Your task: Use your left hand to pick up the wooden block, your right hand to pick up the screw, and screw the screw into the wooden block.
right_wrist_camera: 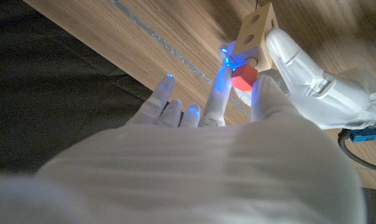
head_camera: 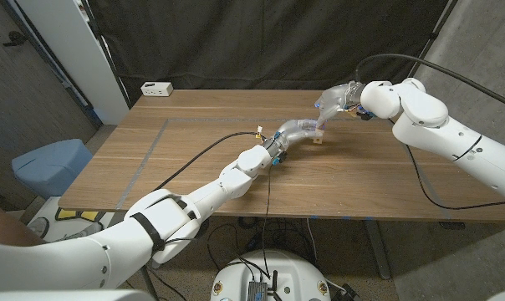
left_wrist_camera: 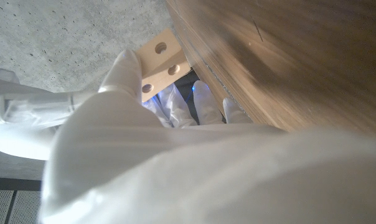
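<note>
Wooden block: held by left robot hand above worktop, light, stiff; grip by sides, clear of holes. Screw, red-headed, pinched by right robot hand, tip at block hole; small, likely slippery.

A wooden table stands before a dark curtain — a white box on its far corner, a blue bin beside it on grey floor.
</note>
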Controlling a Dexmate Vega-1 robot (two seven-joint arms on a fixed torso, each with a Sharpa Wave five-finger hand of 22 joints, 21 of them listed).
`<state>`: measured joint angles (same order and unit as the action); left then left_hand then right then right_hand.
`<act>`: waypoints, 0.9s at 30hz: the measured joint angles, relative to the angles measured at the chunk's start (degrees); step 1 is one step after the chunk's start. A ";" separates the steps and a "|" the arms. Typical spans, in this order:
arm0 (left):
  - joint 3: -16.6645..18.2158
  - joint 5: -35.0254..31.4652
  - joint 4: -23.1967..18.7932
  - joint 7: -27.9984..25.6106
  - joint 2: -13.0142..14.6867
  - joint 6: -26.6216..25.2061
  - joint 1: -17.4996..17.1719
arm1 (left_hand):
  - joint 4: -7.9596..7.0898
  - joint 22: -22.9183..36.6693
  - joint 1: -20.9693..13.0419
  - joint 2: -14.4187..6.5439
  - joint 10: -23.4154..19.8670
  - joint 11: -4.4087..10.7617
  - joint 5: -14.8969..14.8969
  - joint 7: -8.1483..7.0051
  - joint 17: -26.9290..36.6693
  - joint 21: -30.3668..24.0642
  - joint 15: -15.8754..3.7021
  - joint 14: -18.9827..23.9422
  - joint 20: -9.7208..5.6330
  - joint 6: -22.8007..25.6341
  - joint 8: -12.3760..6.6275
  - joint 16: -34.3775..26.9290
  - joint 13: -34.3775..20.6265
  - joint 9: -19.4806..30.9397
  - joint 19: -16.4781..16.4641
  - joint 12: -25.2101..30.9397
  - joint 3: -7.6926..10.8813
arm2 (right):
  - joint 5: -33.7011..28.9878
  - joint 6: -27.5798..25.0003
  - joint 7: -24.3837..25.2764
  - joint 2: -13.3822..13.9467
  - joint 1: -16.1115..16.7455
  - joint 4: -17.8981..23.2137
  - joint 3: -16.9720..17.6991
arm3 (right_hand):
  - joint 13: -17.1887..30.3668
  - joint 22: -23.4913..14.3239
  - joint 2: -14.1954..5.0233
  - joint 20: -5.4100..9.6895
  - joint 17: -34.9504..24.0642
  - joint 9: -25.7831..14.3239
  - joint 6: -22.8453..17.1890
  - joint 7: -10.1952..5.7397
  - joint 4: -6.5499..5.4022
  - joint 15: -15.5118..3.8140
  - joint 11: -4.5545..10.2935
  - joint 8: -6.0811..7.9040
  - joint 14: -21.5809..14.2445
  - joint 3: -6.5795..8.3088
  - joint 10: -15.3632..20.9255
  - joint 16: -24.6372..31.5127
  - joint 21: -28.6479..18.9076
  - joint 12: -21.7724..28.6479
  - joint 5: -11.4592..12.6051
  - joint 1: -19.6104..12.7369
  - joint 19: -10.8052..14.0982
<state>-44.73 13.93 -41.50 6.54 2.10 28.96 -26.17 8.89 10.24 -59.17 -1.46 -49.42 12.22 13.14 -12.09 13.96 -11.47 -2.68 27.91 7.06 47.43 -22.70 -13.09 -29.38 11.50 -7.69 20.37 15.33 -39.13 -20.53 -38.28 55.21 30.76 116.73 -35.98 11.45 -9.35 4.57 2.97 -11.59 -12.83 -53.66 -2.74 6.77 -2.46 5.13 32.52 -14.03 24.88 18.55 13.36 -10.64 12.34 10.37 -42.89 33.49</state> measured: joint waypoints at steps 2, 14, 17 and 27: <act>-0.02 -0.02 -0.36 -0.06 0.11 -0.18 -0.14 | 0.00 0.00 0.00 0.00 0.00 0.00 -0.01 0.00 0.00 0.00 0.00 0.00 0.00 0.00 -0.01 0.00 0.00 0.00 0.00 0.00 0.00 | -0.05 -0.24 0.18 0.09 0.14 0.11 0.00 | 0.00 0.00 -0.16 0.30 0.00 0.07 -0.65 0.20 -0.14 0.21 0.09 0.33 -0.21 -0.14 0.09 0.00 0.00 0.00 0.00 0.16 0.30; -0.07 -0.05 -0.87 -0.09 0.31 -0.51 -0.30 | 0.00 0.00 0.00 0.00 0.03 -0.01 -0.15 0.00 0.00 0.00 0.00 0.00 0.00 0.00 -0.03 0.00 0.00 0.00 0.00 0.00 0.00 | -0.49 -1.08 0.93 0.29 0.78 0.51 0.00 | 0.01 0.00 -1.10 0.19 0.15 0.75 -5.10 0.80 -0.70 -0.02 -0.01 1.18 -1.65 -0.71 1.83 0.22 0.00 0.00 0.00 2.30 1.24; -0.09 -0.05 -0.83 -0.06 0.30 -0.51 -0.30 | 0.00 0.00 0.00 0.00 0.03 -0.01 0.24 0.00 0.00 0.00 0.00 0.00 0.00 0.00 -0.04 0.00 0.00 0.00 0.00 0.00 0.00 | -0.63 -1.26 1.11 0.29 0.89 0.53 -0.03 | 0.01 0.00 -1.49 0.40 0.15 0.86 -6.02 0.91 -0.64 0.10 -0.03 1.39 -2.15 -0.91 2.45 0.22 0.00 0.00 0.00 2.70 1.65; -0.11 -0.01 -0.39 0.20 0.18 -0.50 -0.09 | 0.00 0.00 0.00 0.00 0.13 0.07 0.30 0.00 0.00 0.00 0.00 0.00 0.00 0.00 -0.04 0.00 0.00 0.00 0.00 0.00 0.00 | -1.20 -1.88 1.56 0.04 1.04 0.50 -0.44 | 0.01 0.00 -1.96 0.40 0.14 1.39 -9.02 1.58 -0.78 0.09 0.38 1.61 -3.37 -1.24 4.07 0.54 0.00 0.00 0.00 3.92 2.32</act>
<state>-44.84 13.92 -41.88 6.74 2.28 28.46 -26.27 8.89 10.24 -59.17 -1.46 -49.29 12.29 13.44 -12.09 13.96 -11.47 -2.68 27.91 7.06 47.43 -22.73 -13.09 -29.38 11.50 -7.69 20.37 15.33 -40.33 -22.41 -36.72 55.25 31.79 117.23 -36.42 11.46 -9.35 2.61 3.36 -11.45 -11.44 -62.68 -1.15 5.99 -2.36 5.51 34.13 -17.40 23.64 22.62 13.90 -10.64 12.34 10.37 -38.97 35.81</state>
